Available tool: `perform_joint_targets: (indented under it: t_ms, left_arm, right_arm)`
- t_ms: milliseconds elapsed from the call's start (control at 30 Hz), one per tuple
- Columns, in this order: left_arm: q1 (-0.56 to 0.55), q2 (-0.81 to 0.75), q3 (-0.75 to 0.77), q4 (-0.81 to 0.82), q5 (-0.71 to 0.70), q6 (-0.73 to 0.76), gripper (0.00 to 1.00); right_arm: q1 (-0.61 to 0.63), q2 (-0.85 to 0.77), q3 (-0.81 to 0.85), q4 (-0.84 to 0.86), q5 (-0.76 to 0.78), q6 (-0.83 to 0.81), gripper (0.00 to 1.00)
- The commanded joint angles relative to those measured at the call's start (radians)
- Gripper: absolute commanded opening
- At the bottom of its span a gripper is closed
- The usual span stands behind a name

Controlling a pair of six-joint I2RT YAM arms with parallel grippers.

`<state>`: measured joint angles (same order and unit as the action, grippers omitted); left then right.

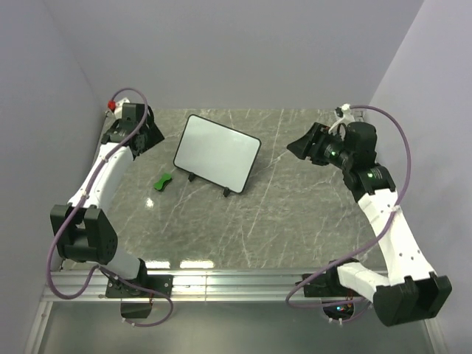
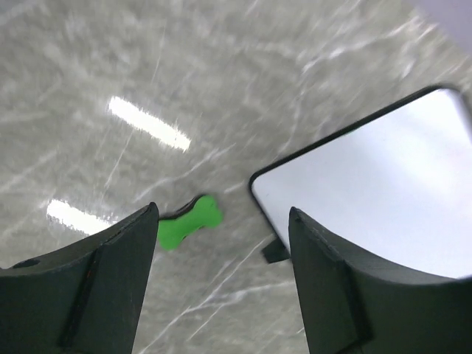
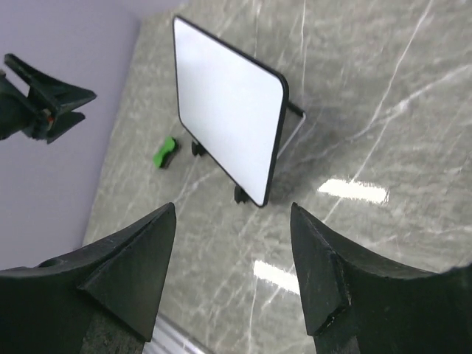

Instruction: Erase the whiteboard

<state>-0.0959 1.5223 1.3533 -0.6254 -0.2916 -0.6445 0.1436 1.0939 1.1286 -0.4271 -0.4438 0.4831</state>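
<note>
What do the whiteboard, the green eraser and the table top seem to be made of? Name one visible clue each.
Whiteboard: smooth, even white panel, likely coated sheet, in a thin black frame that looks like plastic. Green eraser: matte, bone-shaped block, probably foam or soft plastic. Table top: grey marble-look surface with pale veins, polished enough to mirror the lights; possibly laminate.

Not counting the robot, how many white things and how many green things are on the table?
White: 1, the whiteboard
Green: 1, the small eraser
Total: 2
</note>
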Motion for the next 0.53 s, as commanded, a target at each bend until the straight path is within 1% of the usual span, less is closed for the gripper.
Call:
perform_joint_targets:
  t_ms: [0, 100, 200, 300, 333, 400, 467, 500]
  left_arm:
    - [-0.008, -0.019, 0.067, -0.028, -0.054, 0.008, 0.74]
    - [-0.008, -0.001, 0.078, -0.023, -0.038, 0.019, 0.74]
    - [-0.011, 0.022, 0.11, -0.034, -0.03, 0.022, 0.73]
    - [-0.013, 0.059, 0.161, -0.05, -0.02, 0.029, 0.72]
    - [-0.016, 0.068, 0.171, -0.05, -0.018, 0.032, 0.72]
    - [-0.018, 0.096, 0.211, -0.053, -0.017, 0.036, 0.74]
    - [-0.019, 0.122, 0.269, -0.06, -0.026, 0.029, 0.76]
    - [-0.019, 0.151, 0.289, -0.062, -0.023, 0.032, 0.78]
  right_arm:
    - [-0.002, -0.045, -0.053, 0.099, 0.079, 0.037, 0.71]
    - [-0.002, -0.054, -0.021, 0.082, 0.099, 0.015, 0.7]
    - [-0.002, -0.049, -0.006, 0.088, 0.059, -0.03, 0.7]
    - [-0.002, -0.054, 0.0, 0.103, 0.034, -0.031, 0.7]
    - [-0.001, -0.054, 0.0, 0.105, 0.046, -0.023, 0.67]
    - [-0.002, -0.058, -0.007, 0.103, 0.072, -0.008, 0.63]
    - [-0.001, -0.068, -0.023, 0.113, 0.099, -0.014, 0.63]
    - [-0.001, -0.066, -0.02, 0.107, 0.115, -0.009, 0.65]
